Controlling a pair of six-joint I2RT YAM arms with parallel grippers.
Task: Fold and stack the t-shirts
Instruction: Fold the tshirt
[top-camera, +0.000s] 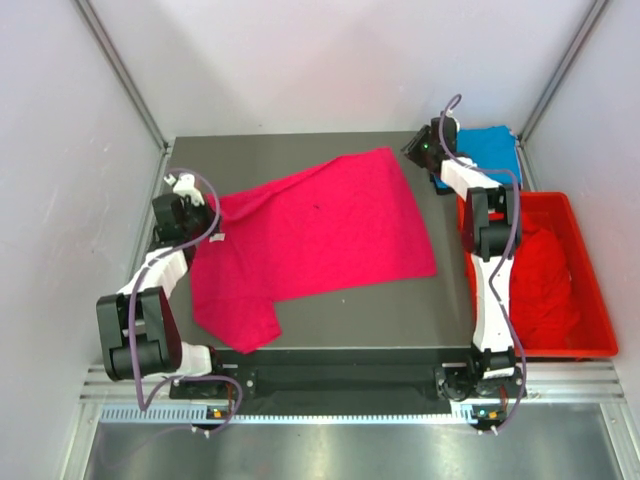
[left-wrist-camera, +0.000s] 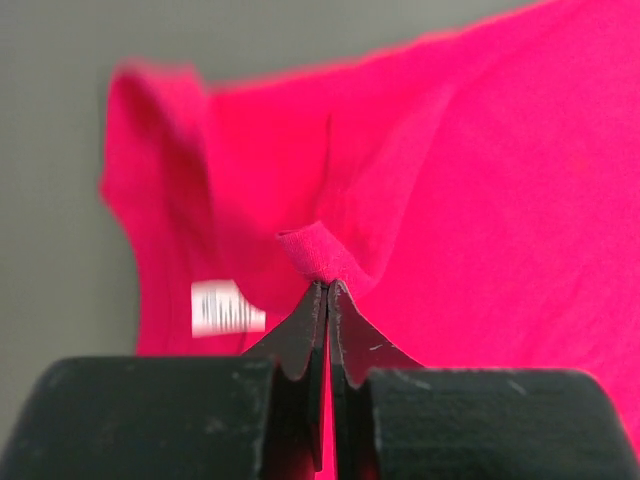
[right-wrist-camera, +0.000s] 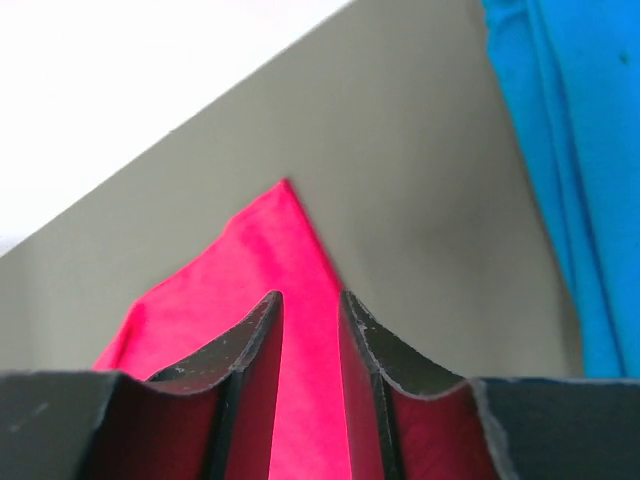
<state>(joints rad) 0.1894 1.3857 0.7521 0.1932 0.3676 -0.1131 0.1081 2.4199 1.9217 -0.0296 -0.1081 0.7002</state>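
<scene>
A bright pink-magenta t-shirt (top-camera: 320, 225) lies spread over the dark table (top-camera: 400, 310), one sleeve hanging toward the front edge. My left gripper (top-camera: 203, 205) is at the shirt's left edge; in the left wrist view it (left-wrist-camera: 327, 285) is shut on a pinched fold of the pink shirt (left-wrist-camera: 450, 180), beside a white label (left-wrist-camera: 225, 307). My right gripper (top-camera: 420, 150) is at the shirt's far right corner; in the right wrist view it (right-wrist-camera: 310, 297) is open, its fingers just short of the pink corner (right-wrist-camera: 285, 230). A sky blue t-shirt (top-camera: 490, 150) lies folded at the back right.
A red plastic crate (top-camera: 592, 300) stands right of the table and holds crumpled red t-shirts (top-camera: 545, 270). The blue shirt (right-wrist-camera: 570, 150) lies close to the right of my right gripper. White walls close in the table on three sides.
</scene>
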